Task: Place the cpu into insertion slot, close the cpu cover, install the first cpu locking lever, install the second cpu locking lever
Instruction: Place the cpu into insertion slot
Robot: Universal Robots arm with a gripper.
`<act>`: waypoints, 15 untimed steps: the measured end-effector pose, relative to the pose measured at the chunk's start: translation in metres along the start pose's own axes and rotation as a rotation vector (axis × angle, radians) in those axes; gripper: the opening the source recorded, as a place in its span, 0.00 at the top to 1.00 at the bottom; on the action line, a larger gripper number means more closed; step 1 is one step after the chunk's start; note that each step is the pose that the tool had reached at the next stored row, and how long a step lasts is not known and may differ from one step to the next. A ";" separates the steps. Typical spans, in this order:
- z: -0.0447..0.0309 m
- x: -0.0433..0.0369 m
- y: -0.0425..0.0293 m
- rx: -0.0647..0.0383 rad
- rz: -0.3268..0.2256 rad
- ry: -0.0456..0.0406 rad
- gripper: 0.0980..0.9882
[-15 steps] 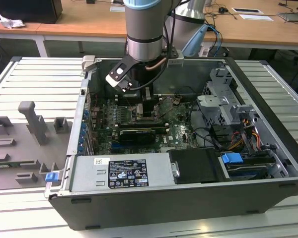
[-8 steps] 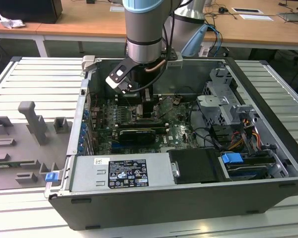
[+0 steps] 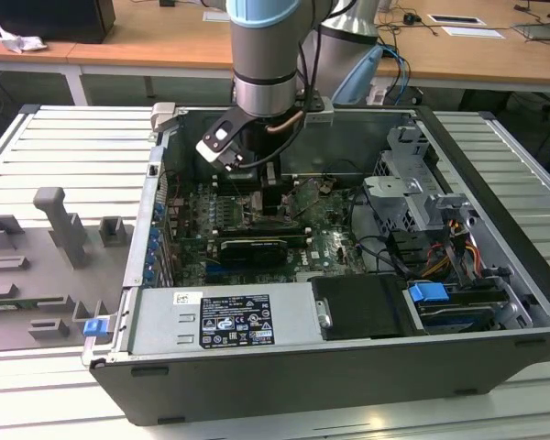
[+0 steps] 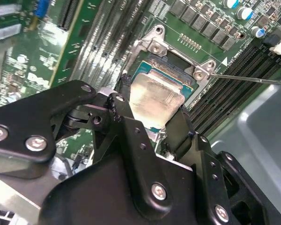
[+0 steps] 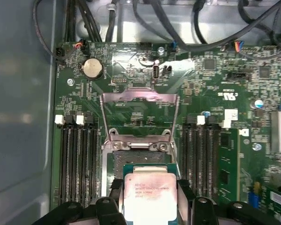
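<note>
Arm (image 3: 266,55) reaches down into the open PC case (image 3: 495,165), which sits on the ribbed desk (image 3: 64,147). The claw (image 3: 273,203) is low over the green motherboard (image 3: 325,234). Claw is clamped on the cpu (image 5: 147,199): in both wrist views a black finger (image 5: 116,190) presses on each of two opposite edges, silver top facing up toward the cameras. The cpu sits right at the claw tip, over the near edge of the insertion slot (image 5: 131,158), and the rest of the dark socket is exposed just ahead of the claw. Can't tell whether the chip is touching the socket or hanging just above it; in the second wrist view it looks slightly tilted against the socket rim. The cpu cover (image 5: 139,97) is flipped open, standing up on the far side of the slot from the claw, with bare board showing through its window. In the second wrist view a thin metal rod (image 4: 243,78) runs out from a socket corner, off to one side of the claw. Memory slots (image 5: 77,159) flank the socket on both sides of the claw. Farther ahead of the claw are a coin cell (image 5: 92,69) and a bundle of black cables (image 5: 178,18). In the exterior view, the power supply (image 3: 229,321) lies well apart from the claw along the case edge, and grey fixtures (image 3: 60,225) stand on the desk outside the case.
</note>
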State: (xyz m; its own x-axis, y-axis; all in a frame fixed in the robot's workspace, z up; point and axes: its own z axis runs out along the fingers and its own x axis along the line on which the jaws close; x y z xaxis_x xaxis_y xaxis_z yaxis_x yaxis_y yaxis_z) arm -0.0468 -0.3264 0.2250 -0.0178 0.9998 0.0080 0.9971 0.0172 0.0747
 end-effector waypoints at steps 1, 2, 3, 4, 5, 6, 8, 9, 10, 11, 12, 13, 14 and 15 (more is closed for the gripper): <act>0.0032 0.0020 -0.0002 0.000 0.000 -0.0005 0.50; 0.0074 0.0042 -0.0004 0.000 0.000 -0.0010 0.50; 0.0125 0.0060 -0.0008 0.000 0.000 -0.0020 0.50; 0.0144 0.0061 -0.0009 0.000 0.003 -0.0022 0.50; 0.0152 0.0062 -0.0008 0.000 0.009 -0.0025 0.50; 0.0158 0.0063 -0.0009 0.000 0.012 -0.0028 0.50; 0.0177 0.0067 -0.0005 0.000 0.016 -0.0034 0.50; 0.0183 0.0070 -0.0005 0.000 0.020 -0.0038 0.50; 0.0189 0.0072 -0.0004 0.000 0.025 -0.0042 0.50; 0.0193 0.0075 -0.0005 0.000 0.030 -0.0046 0.50; 0.0202 0.0078 -0.0005 0.000 0.034 -0.0047 0.50; 0.0211 0.0083 -0.0005 0.000 0.034 -0.0048 0.50; 0.0216 0.0087 -0.0004 0.000 0.034 -0.0049 0.50; 0.0222 0.0092 -0.0001 0.000 0.034 -0.0049 0.50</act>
State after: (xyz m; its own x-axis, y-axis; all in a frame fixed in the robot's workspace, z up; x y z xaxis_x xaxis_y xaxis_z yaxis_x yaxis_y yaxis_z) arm -0.0454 -0.3170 0.2029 0.0165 0.9998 0.0056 0.9971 -0.0168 0.0747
